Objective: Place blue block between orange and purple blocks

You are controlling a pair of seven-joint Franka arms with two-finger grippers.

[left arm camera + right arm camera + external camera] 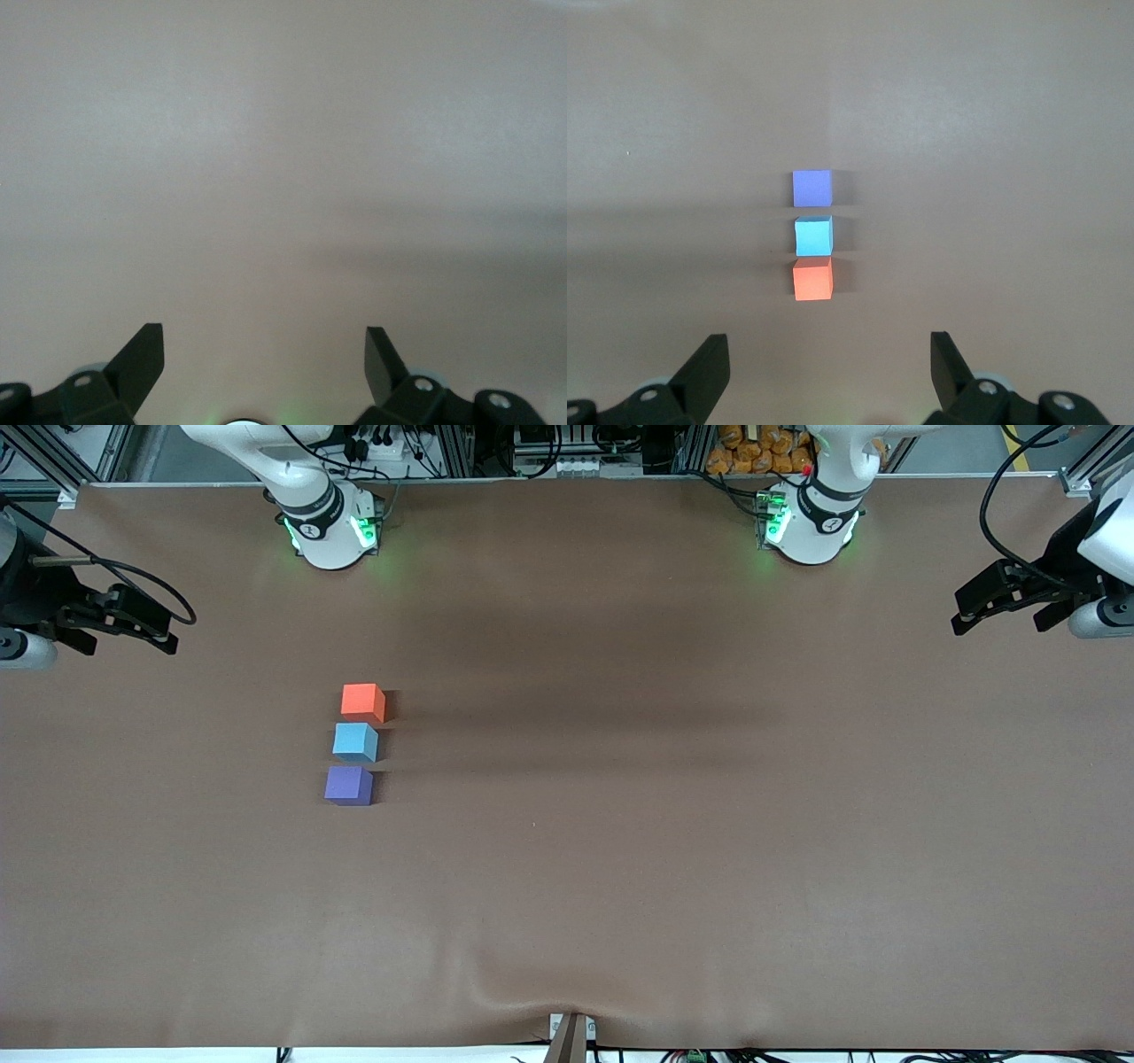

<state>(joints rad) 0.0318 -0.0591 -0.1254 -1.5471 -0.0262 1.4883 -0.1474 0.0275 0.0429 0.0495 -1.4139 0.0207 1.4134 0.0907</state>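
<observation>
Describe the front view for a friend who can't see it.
Three small matte cubes line up on a brown table: orange-red cube farthest, sky-blue cube between, violet-purple cube nearest the camera. The open right gripper and left gripper wait at the table's ends.

Three blocks (355,742), two pincers (124,622).

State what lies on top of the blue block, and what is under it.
Nothing lies on the blue block; its top face is bare. It rests on the brown table, between the orange block and purple block. Its underside is hidden.
</observation>
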